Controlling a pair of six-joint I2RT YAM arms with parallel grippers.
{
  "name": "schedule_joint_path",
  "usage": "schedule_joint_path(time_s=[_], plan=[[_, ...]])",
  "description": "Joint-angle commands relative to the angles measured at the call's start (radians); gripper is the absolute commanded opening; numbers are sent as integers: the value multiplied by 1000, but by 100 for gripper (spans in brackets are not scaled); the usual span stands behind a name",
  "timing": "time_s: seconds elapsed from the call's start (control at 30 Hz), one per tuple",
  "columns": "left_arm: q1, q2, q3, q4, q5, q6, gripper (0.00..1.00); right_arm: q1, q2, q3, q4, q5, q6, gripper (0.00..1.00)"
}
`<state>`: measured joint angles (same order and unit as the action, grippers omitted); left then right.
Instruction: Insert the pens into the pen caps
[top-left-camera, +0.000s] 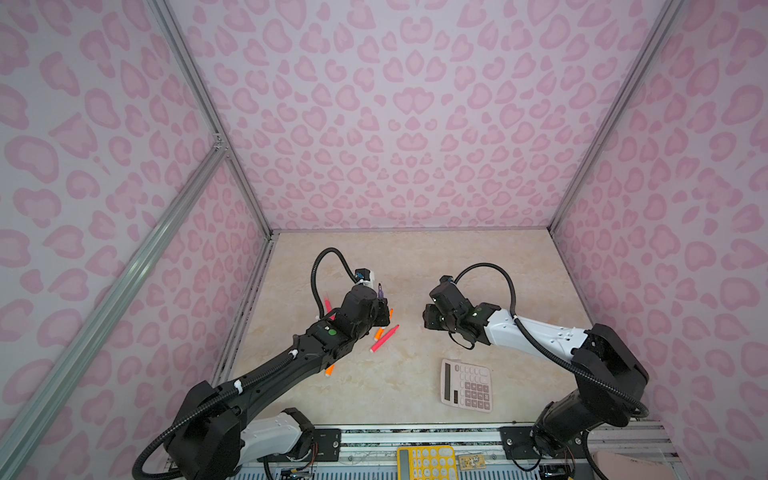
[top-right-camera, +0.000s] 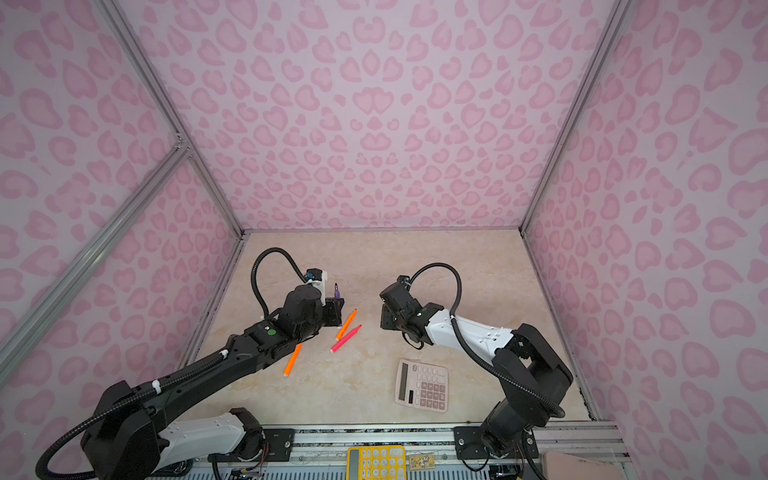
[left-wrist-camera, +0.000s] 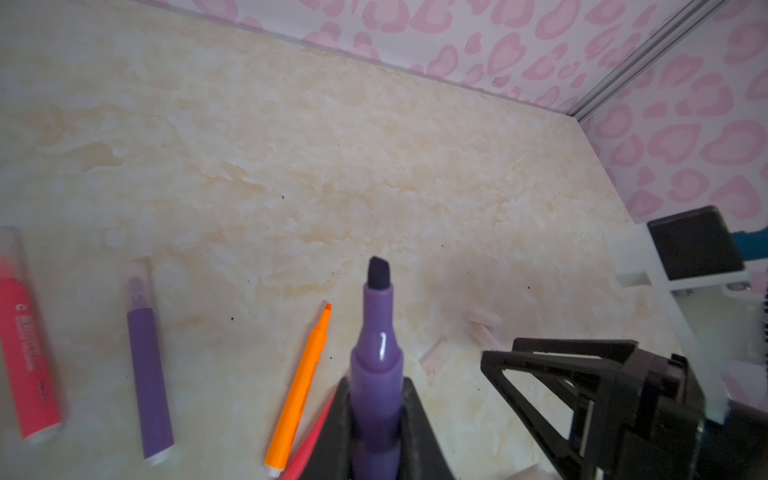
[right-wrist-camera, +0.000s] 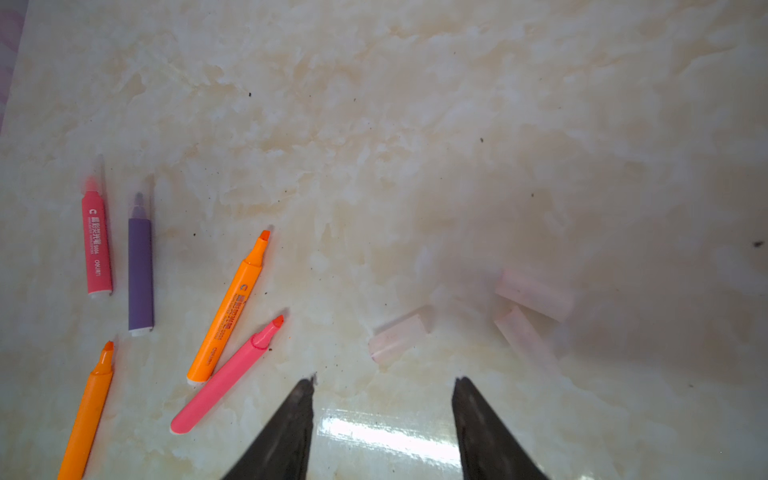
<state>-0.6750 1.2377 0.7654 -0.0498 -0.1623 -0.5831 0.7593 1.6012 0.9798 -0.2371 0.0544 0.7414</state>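
1. The left gripper (left-wrist-camera: 376, 399) is clamped on the barrel of a purple plastic marker pen (left-wrist-camera: 376, 345). The pen stands upright with its dark chisel tip bare, above the left-centre of the beige marbled tabletop (top-left-camera: 415, 257).
2. The right gripper (right-wrist-camera: 384, 380) hovers low near the tabletop centre. Its fingers are spread apart, with only bare surface between them.
3. 5 more pens lie flat toward the left edge.
   - A pink-red pen (right-wrist-camera: 97, 249) and a second purple pen (right-wrist-camera: 140, 274) lie side by side without touching. Each has a faint clear cap seated over its tip.
   - An orange pen (right-wrist-camera: 226, 307) and a second pink-red pen (right-wrist-camera: 224, 376) meet at the orange pen's white end. Both tips are bare.
   - A second orange pen (right-wrist-camera: 87, 415), tip bare, lies nearest the front edge and is partly under the left arm in both top views.
4. 3 loose clear plastic tube caps lie on their sides near the centre, apart from every pen.
   - The near cap (right-wrist-camera: 399, 338) is just beyond the right gripper's fingertips.
   - A pair of caps (right-wrist-camera: 534, 293) lies close together to one side. Whether they touch cannot be told.
5. A pink desk calculator (top-left-camera: 465, 384) lies near the front edge, right of centre.
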Motion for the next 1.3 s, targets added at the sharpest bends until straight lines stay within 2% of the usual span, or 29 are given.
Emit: schedule_joint_path(time_s=[0.0, 0.3, 0.8, 0.97, 1.07, 1.27], plan=[[-1, 17, -24, 60, 31, -47, 3, 9, 33, 2, -13, -47, -4, 55], [-1, 75, -19, 60, 34, -75, 3, 20, 121, 3, 7, -59, 32, 52], [-3, 60, -18, 50, 29, -73, 3, 32, 231, 77, -17, -38, 18, 51], [-3, 58, -21, 50, 24, -75, 3, 38, 261, 111, -44, -10, 3, 52], [-2, 63, -17, 50, 30, -75, 3, 41, 286, 145, -72, 13, -17, 58], [-3, 68, -16, 50, 39, -81, 3, 47, 318, 177, -106, 44, -24, 56]])
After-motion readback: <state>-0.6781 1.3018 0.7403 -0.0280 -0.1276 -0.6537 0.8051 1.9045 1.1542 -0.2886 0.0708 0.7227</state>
